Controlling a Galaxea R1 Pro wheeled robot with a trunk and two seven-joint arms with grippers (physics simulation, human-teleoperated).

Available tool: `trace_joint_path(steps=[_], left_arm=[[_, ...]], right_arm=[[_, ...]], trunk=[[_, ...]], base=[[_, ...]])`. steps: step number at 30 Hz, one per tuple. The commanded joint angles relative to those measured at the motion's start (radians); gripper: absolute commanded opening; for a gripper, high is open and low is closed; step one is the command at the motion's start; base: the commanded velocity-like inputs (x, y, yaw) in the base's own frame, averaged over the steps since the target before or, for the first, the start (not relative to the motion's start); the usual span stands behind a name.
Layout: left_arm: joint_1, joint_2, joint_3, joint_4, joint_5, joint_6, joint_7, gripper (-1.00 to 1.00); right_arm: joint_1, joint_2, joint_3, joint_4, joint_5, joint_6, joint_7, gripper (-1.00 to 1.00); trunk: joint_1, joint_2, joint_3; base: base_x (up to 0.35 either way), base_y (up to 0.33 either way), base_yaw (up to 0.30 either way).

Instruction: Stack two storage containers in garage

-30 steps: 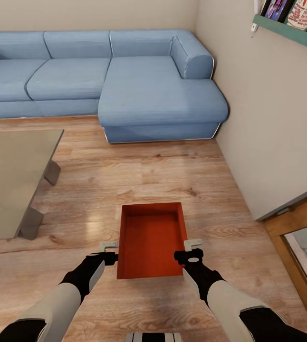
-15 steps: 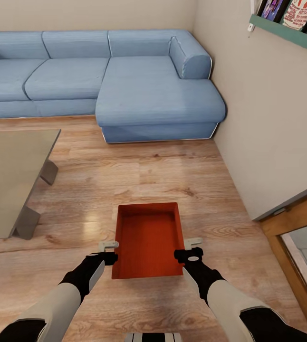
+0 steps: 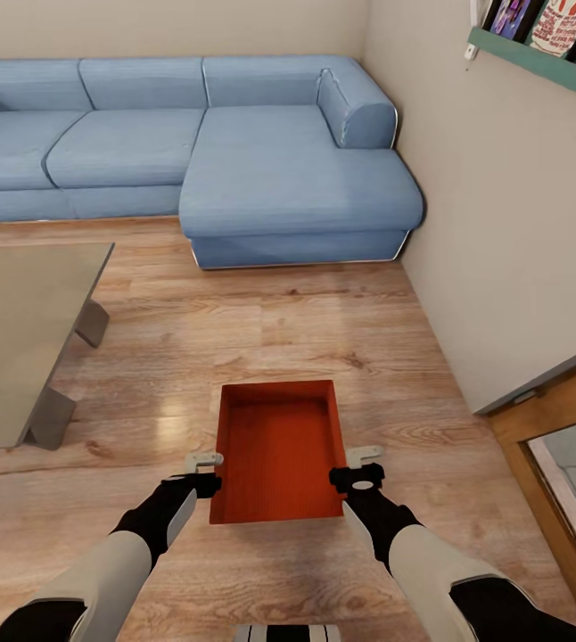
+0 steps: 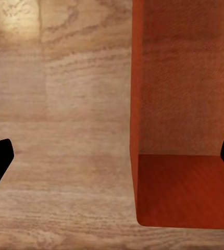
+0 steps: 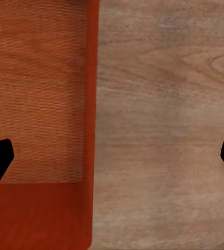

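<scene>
Red-orange container between two spread grippers, on the living-room floor.
Left gripper (image 3: 204, 473) fingers straddle the storage container's (image 3: 277, 450) left wall, right gripper (image 3: 359, 465) fingers its right wall, both open, neither closed; the right gripper has edged slightly since half a second ago.

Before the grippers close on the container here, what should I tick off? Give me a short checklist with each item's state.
1. Red-orange rectangular storage container lies flat on the light wood-plank floor: ok.
2. Left gripper open, fingers straddling the container's left wall: ok.
3. Right gripper open, fingers straddling the right wall: ok.
4. Both grippers level at the near end: ok.
5. Container empty: ok.
6. Fingers low enough over the walls to grip: cannot tell.
</scene>
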Motion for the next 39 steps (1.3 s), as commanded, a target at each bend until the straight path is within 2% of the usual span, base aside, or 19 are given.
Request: trace_joint_path(steps=[1, 10, 39], left_arm=[[0.0, -0.001, 0.003, -0.002, 0.001, 0.006, 0.002, 1.0], [0.0, -0.001, 0.002, -0.002, 0.001, 0.006, 0.002, 1.0], [0.0, -0.001, 0.004, -0.002, 0.001, 0.005, 0.002, 1.0]], right_arm=[[0.0, 0.0, 0.003, 0.0, 0.008, 0.006, -0.006, 1.0], [-0.001, 0.0, -0.001, 0.0, 0.006, 0.004, -0.004, 1.0], [0.0, 0.0, 0.0, 0.0, 0.006, -0.001, -0.004, 1.0]], trunk=[[0.0, 0.0, -0.001], [0.0, 0.0, -0.001], [0.0, 0.0, -0.001]], base=[[0.0, 0.0, 0.007], [0.0, 0.0, 0.124], [0.0, -0.038, 0.001]])
